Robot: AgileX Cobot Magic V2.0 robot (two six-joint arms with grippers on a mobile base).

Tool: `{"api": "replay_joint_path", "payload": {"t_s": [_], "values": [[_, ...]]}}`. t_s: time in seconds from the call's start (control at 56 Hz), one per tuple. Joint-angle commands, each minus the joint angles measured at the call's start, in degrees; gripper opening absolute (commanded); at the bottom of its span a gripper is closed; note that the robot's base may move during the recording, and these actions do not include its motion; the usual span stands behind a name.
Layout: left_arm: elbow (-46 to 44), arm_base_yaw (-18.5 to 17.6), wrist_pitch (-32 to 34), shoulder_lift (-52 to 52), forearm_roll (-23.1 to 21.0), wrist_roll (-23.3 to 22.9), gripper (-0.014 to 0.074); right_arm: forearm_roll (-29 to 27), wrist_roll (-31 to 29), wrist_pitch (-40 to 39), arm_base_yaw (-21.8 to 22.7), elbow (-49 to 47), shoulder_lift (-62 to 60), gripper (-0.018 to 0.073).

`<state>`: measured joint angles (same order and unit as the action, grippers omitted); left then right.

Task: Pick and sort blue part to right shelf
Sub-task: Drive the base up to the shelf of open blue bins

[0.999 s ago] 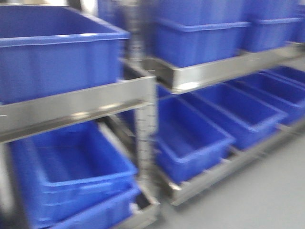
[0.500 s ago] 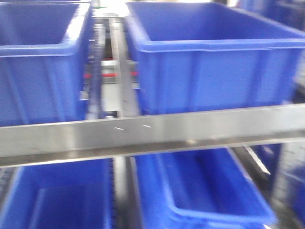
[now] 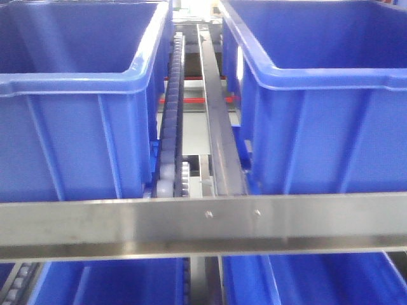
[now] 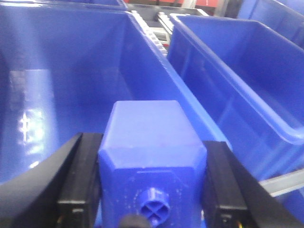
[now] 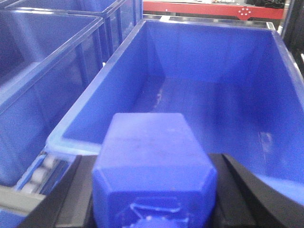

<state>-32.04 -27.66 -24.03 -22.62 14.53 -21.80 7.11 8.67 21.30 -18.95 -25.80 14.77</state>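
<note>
My left gripper (image 4: 151, 183) is shut on a blue part (image 4: 149, 152), a blocky piece with bevelled edges and a round cross-marked stub facing the camera. It hangs over the near rim of a large empty blue bin (image 4: 71, 85). In the right wrist view, my right gripper (image 5: 153, 187) is shut on a second blue part (image 5: 152, 161), held just short of the near rim of another empty blue bin (image 5: 213, 95). Black fingers (image 4: 78, 175) press each part's sides. The front view shows neither gripper nor part.
Straight ahead, two blue bins (image 3: 76, 89) (image 3: 318, 95) stand on a steel shelf behind its front rail (image 3: 203, 222). A roller track (image 3: 172, 127) and a steel divider (image 3: 219, 127) run between them. More blue bins (image 3: 114, 283) sit on the level below.
The front view has swung from an angled look at two shelf units to a close, square-on look at two upper bins. The blur is gone.
</note>
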Motion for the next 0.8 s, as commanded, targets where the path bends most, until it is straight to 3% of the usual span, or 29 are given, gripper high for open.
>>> {"api": "replay_joint_path", "payload": {"t_s": [0.0,0.785], "values": [[-1.83,-0.23,5.09,-0.60,0.46,-0.21,0.0283,0.65,-0.60,-5.25,-0.05,-1.48,0.70,0.0207],[-1.83,-0.23,5.09,-0.60,0.46,-0.21,0.0283,0.65,-0.60,-5.25,-0.05,-1.48,0.70,0.0207]]}}
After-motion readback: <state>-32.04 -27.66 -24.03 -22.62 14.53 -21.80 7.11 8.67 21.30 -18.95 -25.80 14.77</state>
